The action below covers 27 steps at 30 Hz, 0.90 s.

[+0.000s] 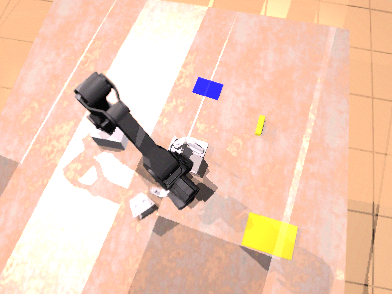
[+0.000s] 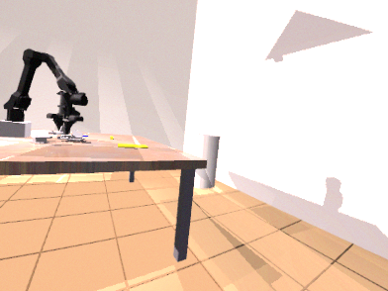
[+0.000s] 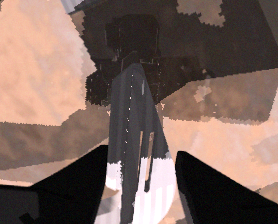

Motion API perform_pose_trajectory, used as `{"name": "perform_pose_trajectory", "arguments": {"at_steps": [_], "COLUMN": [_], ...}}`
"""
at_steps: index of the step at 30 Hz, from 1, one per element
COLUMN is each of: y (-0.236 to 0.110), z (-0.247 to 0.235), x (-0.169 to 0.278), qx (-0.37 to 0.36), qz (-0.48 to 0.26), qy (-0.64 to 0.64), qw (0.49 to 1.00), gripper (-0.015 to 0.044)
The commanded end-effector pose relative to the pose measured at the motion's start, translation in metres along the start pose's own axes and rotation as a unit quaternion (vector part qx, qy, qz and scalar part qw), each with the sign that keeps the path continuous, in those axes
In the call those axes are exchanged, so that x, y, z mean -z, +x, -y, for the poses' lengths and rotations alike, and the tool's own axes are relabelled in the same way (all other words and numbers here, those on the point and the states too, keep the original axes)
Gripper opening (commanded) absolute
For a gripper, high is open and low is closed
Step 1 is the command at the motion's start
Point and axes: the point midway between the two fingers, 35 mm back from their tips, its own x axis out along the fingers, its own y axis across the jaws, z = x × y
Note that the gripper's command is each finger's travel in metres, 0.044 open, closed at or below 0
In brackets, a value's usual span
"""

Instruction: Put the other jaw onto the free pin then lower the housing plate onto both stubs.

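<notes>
A long tapered jaw [image 3: 125, 110], grey in shadow and white near its lower end, lies between the fingers in the wrist view. A pale part of it [image 1: 159, 193] seems to show beside the arm in the top view. My gripper [image 3: 142, 156] [image 2: 62, 131] points down, low over the table, and is shut on this jaw. A white assembly with curved parts [image 1: 201, 147] is beside the arm, partly covered; its pins and gear teeth cannot be made out. A small pale block [image 1: 142, 204] [image 2: 41, 140], possibly the housing plate, lies apart from the assembly.
A blue pad [image 1: 208, 88] lies beyond the assembly. A small yellow bar [image 1: 260, 125] is to the right. A larger yellow pad [image 1: 270, 236] [image 2: 133, 145] lies at the lower right. The arm's forearm crosses over the parts and casts dark shadows.
</notes>
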Motion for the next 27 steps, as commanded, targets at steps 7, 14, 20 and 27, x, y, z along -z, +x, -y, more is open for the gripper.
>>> {"name": "perform_pose_trajectory", "arguments": {"at_steps": [7,14,20,27], "y": [-0.031,-0.039,-0.039,-0.039], "z": [-0.001,-0.002,-0.007,-0.014], "x": [-0.001,-0.003,-0.021,-0.043], "qx": [0.002,0.002,0.001,-0.001], "qz": [0.003,0.004,0.005,0.006], "qy": [0.001,0.007,0.063,0.13], "qw": [1.0,1.0,0.998,0.991], "gripper": [0.0134,0.0134,0.0134,0.0134]}}
